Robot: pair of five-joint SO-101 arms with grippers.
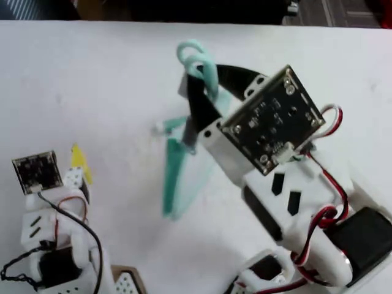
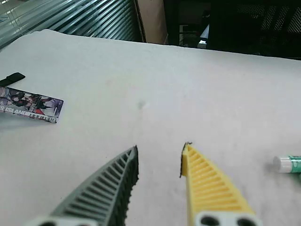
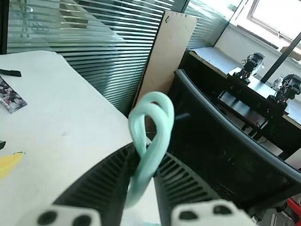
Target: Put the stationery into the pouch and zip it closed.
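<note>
At the tabletop's middle: the pouch [image 1: 182, 184], clear with mint-green edging, slants away from the right tool toward the near edge. I cannot tell whether its low end touches the tabletop [image 1: 92, 79].
Loop: a mint-green loop [image 3: 151, 117] at the pouch's top end, doubled over. It stands up between the right tool's fingers and pokes out past their tips.
Right tool [image 3: 146, 157]: narrow, its 2 black fingers pinched on the loop (the cord runs down the gap between them).
Right arm: over the right half of the tabletop in the high view, with its wrist board facing up.
Left tool [image 2: 160, 153]: wide and holding nothing. 1 grey finger [image 2: 108, 188] and 1 yellow finger [image 2: 211, 188] stand apart with bare tabletop between them. In the high view it sits low near the front left corner, well apart from the pouch.
Stick: a green stick [image 2: 288, 164] with a white end lies flat on the tabletop on the yellow finger's side, apart from the left tool.
Card: a printed card [image 2: 30, 107] lies flat on the tabletop on the grey finger's side, farther out than the fingertips.
Black object: a small dark bar [image 2: 11, 78] lies just beyond the card (too little of it shows to say what it is).
Behind the tabletop: slatted blinds [image 3: 70, 28], a tan board [image 3: 167, 61] leaning against them, and a black chair back [image 3: 211, 132] beside the board.
</note>
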